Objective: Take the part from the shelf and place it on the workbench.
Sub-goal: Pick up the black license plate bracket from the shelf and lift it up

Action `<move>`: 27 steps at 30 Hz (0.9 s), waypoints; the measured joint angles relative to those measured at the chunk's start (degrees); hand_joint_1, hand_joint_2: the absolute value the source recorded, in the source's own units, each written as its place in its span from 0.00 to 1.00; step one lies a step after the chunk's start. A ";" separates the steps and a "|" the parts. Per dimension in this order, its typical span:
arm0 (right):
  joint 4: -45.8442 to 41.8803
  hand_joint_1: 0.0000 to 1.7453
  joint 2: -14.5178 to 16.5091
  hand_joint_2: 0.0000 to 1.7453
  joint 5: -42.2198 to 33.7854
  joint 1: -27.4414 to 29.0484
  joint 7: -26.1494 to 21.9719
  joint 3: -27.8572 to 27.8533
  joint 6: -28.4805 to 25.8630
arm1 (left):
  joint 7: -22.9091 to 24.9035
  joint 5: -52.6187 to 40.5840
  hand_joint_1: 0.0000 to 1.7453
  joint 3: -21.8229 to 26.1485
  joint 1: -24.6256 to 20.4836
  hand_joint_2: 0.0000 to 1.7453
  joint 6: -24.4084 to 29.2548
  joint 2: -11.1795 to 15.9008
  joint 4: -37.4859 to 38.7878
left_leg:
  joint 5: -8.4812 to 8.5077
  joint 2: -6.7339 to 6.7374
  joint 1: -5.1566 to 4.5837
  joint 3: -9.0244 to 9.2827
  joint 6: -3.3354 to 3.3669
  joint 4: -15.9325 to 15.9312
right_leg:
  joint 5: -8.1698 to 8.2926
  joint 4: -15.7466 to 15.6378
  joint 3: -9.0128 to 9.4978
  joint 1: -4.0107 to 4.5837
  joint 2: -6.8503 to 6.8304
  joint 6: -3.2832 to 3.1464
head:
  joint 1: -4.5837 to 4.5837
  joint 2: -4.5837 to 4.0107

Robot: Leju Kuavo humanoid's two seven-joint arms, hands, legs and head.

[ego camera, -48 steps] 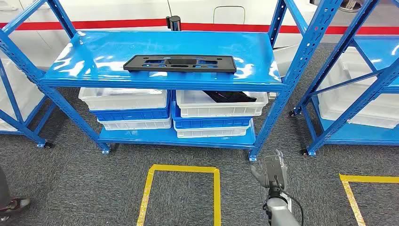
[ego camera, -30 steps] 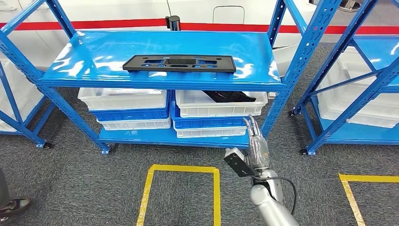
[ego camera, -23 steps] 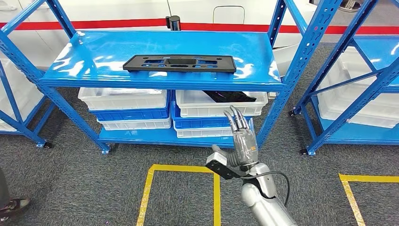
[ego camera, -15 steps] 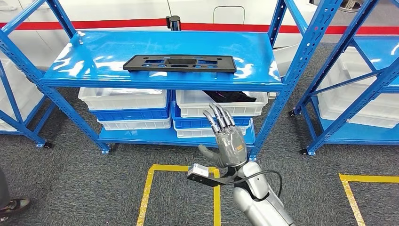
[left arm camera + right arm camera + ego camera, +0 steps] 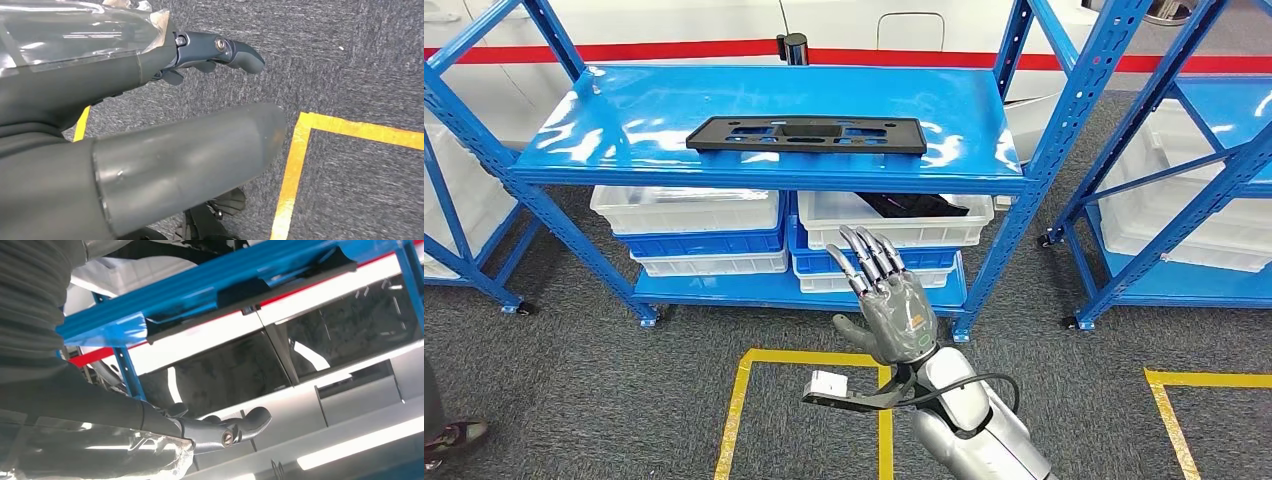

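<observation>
A long flat black part (image 5: 804, 134) with several cut-outs lies on the top board of the blue shelf (image 5: 624, 100), near its front edge. My right hand (image 5: 889, 300) is raised in front of the lower shelf, below and slightly right of the part. It holds nothing and its fingers are spread, pointing up toward the shelf. In the right wrist view the right hand's fingers (image 5: 225, 431) reach out below the blue shelf edge (image 5: 125, 322), where a dark strip (image 5: 300, 276) shows. In the left wrist view my left hand (image 5: 165, 160) hangs over the carpet, holding nothing.
White and blue bins (image 5: 694, 225) are stacked on the lower shelf; one bin (image 5: 894, 220) holds a black piece. A blue upright (image 5: 999, 240) stands just right of my hand. A second shelf (image 5: 1184, 150) is at the right. Yellow tape squares (image 5: 814, 358) mark the carpet. A person's shoe (image 5: 454, 436) is at the left.
My right arm has lifted from low near the floor, and the hand has swung up and leftward with its fingers spreading. The part and the shelf have not moved.
</observation>
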 joint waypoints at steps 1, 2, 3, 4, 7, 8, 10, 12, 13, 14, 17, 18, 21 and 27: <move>0.15 0.00 -0.20 1.00 -0.08 0.00 0.25 0.01 0.25 | 0.15 -0.13 0.00 -0.10 0.00 0.00 0.15 0.00 0.00 | 0.00 0.00 0.00 0.00 0.00 0.00 | 0.00 0.00 0.00 0.00 0.00 0.00 | 0.00 -0.01; 0.36 0.00 -0.37 1.00 0.08 0.00 0.56 0.01 0.48 | 0.24 -0.25 0.00 -0.19 0.00 0.00 0.29 0.00 0.00 | 0.00 0.00 0.00 0.00 0.00 0.00 | 0.00 0.00 0.00 0.00 0.00 0.00 | 0.00 -0.01; 0.62 0.00 -0.52 1.00 0.46 0.00 0.98 -0.02 0.69 | 0.30 -0.33 0.00 -0.25 0.00 0.00 0.42 0.00 0.00 | 0.00 0.00 0.00 -0.01 0.00 0.00 | 0.00 0.00 0.00 0.00 0.00 0.00 | -0.01 -0.01; 0.93 0.00 -0.64 1.00 1.03 -0.01 1.49 -0.07 0.89 | 0.35 -0.39 0.00 -0.26 0.00 0.00 0.55 0.00 0.00 | 0.00 0.00 0.00 -0.01 0.00 0.00 | 0.00 0.00 0.00 0.00 0.00 0.00 | -0.01 -0.01; 2.45 0.00 -0.81 1.00 3.00 -0.22 3.53 -0.23 1.99 | 0.46 -0.44 0.00 -0.33 0.00 0.00 0.76 0.00 0.00 | 0.00 0.00 0.00 -0.02 0.00 0.00 | 0.00 0.00 0.00 0.00 0.00 0.00 | -0.01 0.00; 3.10 0.00 -0.81 1.00 3.57 -0.38 4.28 -0.27 2.56 | 0.49 -0.44 0.00 -0.37 0.00 0.00 0.76 0.00 0.00 | 0.00 0.00 0.00 -0.02 0.00 0.00 | 0.00 0.00 0.00 0.00 0.00 0.00 | -0.01 0.00; 4.40 0.00 -0.73 1.00 4.32 -0.78 5.47 -0.34 3.59 | 0.56 -0.44 0.00 -0.45 0.01 0.00 0.76 0.00 0.00 | 0.00 0.00 0.00 -0.02 0.00 0.00 | 0.00 0.00 0.00 0.00 0.00 0.00 | -0.01 -0.01; 5.47 0.00 -0.64 1.00 4.71 -1.20 6.04 -0.38 4.04 | 0.60 -0.44 0.00 -0.50 0.01 0.00 0.75 0.00 0.00 | 0.00 0.00 0.00 -0.02 0.00 0.00 | 0.00 0.00 0.00 0.00 0.00 0.00 | 0.00 -0.01; 5.86 0.00 -0.59 1.00 4.87 -1.36 6.22 -0.39 4.10 | 0.61 -0.44 0.00 -0.50 0.01 0.00 0.75 0.00 0.00 | 0.00 0.00 0.01 -0.02 0.00 0.00 | 0.00 0.00 0.00 0.00 0.00 0.00 | 0.00 -0.01; 6.15 0.00 -0.53 1.00 4.99 -1.48 6.45 -0.41 4.12 | 0.61 -0.45 0.00 -0.50 0.01 0.00 0.75 0.00 0.01 | 0.00 0.00 0.01 -0.02 0.00 0.00 | 0.00 0.00 0.00 0.00 0.00 0.00 | 0.00 0.00; 6.79 0.00 -0.37 1.00 5.15 -1.61 7.22 -0.61 4.15 | 0.61 -0.59 0.00 -0.51 0.01 0.00 0.76 0.00 0.02 | 0.00 -0.01 0.01 -0.02 0.00 0.00 | 0.00 0.00 0.00 0.00 0.00 0.00 | 0.00 -0.01; 6.96 0.00 -0.35 1.00 5.15 -1.61 7.37 -0.71 4.15 | 0.61 -0.65 0.00 -0.53 0.01 0.00 0.76 0.00 0.02 | 0.00 -0.01 0.01 -0.02 0.00 0.00 | 0.00 0.00 0.00 0.00 0.00 0.00 | 0.00 0.00; 7.27 0.00 -0.34 1.00 5.07 -1.58 7.54 -1.04 4.09 | 0.61 -0.71 0.00 -0.54 0.01 0.00 0.01 0.01 0.02 | 0.00 0.00 0.00 -0.02 0.00 0.00 | 0.00 0.00 -0.01 0.00 0.00 0.00 | 0.00 0.00; 7.33 0.00 -0.34 1.00 4.77 -1.26 7.20 -1.26 3.94 | 0.60 -0.45 0.00 -0.53 0.04 0.00 -1.25 0.03 0.06 | 0.00 0.00 0.00 -0.03 0.00 0.00 | 0.00 0.00 -0.01 0.00 0.00 0.00 | 0.00 0.00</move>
